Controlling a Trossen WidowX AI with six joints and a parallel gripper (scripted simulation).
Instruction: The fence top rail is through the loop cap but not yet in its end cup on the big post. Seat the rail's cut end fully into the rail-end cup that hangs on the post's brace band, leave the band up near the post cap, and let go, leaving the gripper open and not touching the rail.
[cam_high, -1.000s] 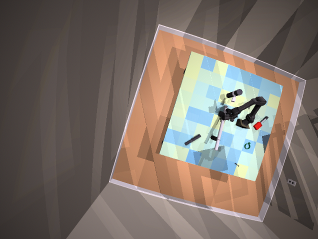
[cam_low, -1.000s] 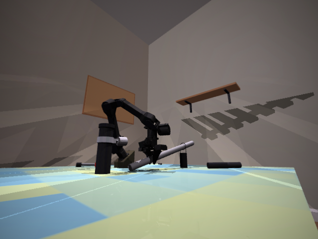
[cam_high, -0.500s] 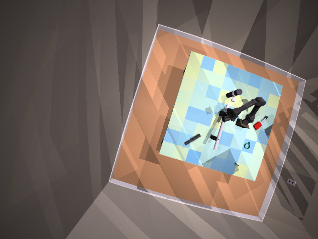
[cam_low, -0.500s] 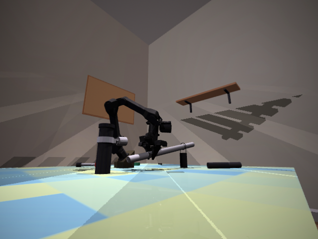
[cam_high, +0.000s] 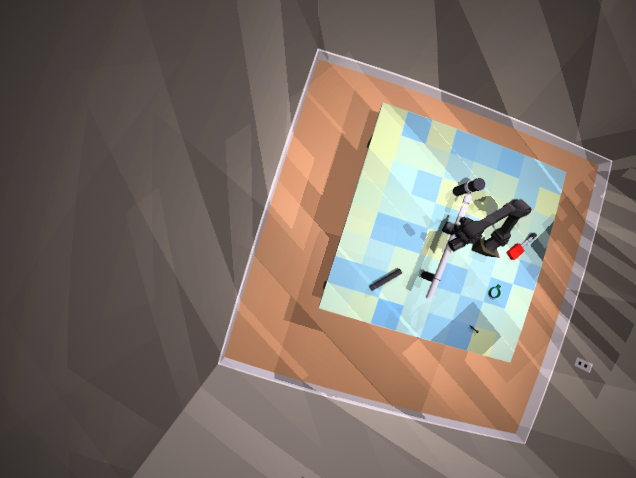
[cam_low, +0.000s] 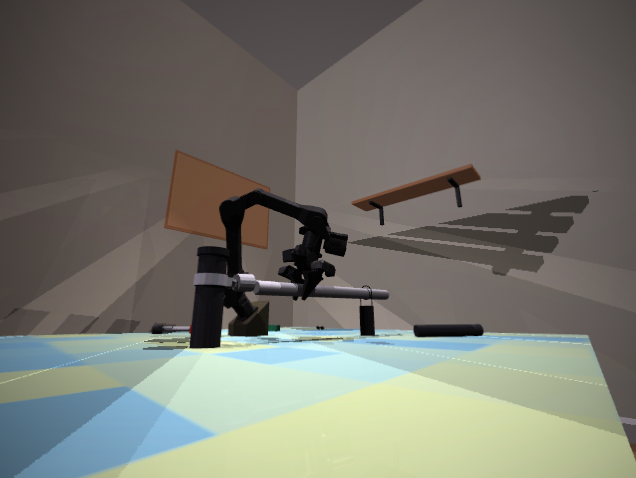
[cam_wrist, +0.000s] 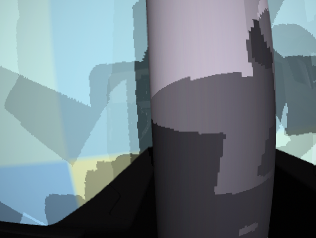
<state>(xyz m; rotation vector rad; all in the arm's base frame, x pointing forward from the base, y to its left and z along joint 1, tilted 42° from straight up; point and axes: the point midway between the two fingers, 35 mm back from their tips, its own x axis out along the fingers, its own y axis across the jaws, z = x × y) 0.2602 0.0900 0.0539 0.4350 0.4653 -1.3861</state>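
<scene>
The pale rail (cam_high: 441, 267) (cam_low: 341, 292) (cam_wrist: 210, 45) is raised and close to level. My gripper (cam_high: 455, 230) (cam_low: 302, 295) (cam_wrist: 201, 154) is shut on the rail between the big post and the loop. The big black post (cam_high: 477, 184) (cam_low: 206, 316) stands upright, its grey brace band (cam_low: 208, 279) high below the cap. The end cup (cam_low: 243, 282) hangs on the band's rail side. The rail's cut end (cam_low: 257, 287) is at the cup's mouth, slightly low; contact or entry cannot be told. The rail's other end passes through the wire loop (cam_low: 366, 288) above the small post (cam_low: 366, 320).
A dark cylinder (cam_high: 385, 279) (cam_low: 448, 329) lies beyond the small post. A red-headed tool (cam_high: 515, 251), a green ring (cam_high: 494, 291) and a small dark piece (cam_high: 473, 328) lie on the arm base's side of the table. The arm's base (cam_high: 485, 249) (cam_low: 249, 321) stands beside the rail.
</scene>
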